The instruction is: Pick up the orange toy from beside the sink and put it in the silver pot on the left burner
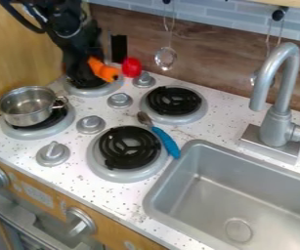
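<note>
With the front right burner (106, 169) taken as landmark, a shiny two-handled pot (29, 117) is seen to its upper left, set upright on another burner (64, 128); farther back and left of the landmark, the black gripper (82, 73) is hung over the back left burner (98, 91); whether it is wide or narrow cannot be told; the orange object (104, 71) is held in it, behind and left of the landmark; its long axis is slanted from upper left to lower right, its blunt, rounded end pointed down and right, toward the side of the sink (207, 190); on its left it is bordered by the gripper, and on its right, just beside it, by a rounded red object (131, 67), behind the landmark; some room is left between its blunt end and the knob (119, 100) behind the landmark; its surface is bright orange, smooth-looking and marked by a dark spot near the end; at the landmark's right edge a blue-handled utensil (166, 141) is laid, its handle slanted down toward the sink, to the landmark's lower right.
</note>
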Robot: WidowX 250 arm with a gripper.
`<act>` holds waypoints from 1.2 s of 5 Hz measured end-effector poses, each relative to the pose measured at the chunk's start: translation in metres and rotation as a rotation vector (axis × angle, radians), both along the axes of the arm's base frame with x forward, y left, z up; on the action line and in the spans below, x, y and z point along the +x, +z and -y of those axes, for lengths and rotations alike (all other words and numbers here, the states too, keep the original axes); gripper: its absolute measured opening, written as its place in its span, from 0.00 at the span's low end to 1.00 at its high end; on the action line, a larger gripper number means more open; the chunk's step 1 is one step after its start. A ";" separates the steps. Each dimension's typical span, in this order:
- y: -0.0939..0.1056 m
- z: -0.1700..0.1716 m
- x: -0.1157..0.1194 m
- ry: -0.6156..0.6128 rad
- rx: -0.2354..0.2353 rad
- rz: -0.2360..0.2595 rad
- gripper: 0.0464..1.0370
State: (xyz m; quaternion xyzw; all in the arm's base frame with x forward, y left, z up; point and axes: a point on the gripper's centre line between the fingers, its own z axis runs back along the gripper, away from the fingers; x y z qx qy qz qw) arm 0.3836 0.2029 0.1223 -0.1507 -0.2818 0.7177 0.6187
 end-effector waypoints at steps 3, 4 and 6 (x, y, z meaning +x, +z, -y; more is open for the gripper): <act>0.011 -0.069 -0.053 0.268 0.030 -0.007 0.50; 0.008 -0.085 -0.073 0.339 0.010 -0.038 0.50; -0.017 -0.096 -0.084 0.369 -0.053 -0.172 0.50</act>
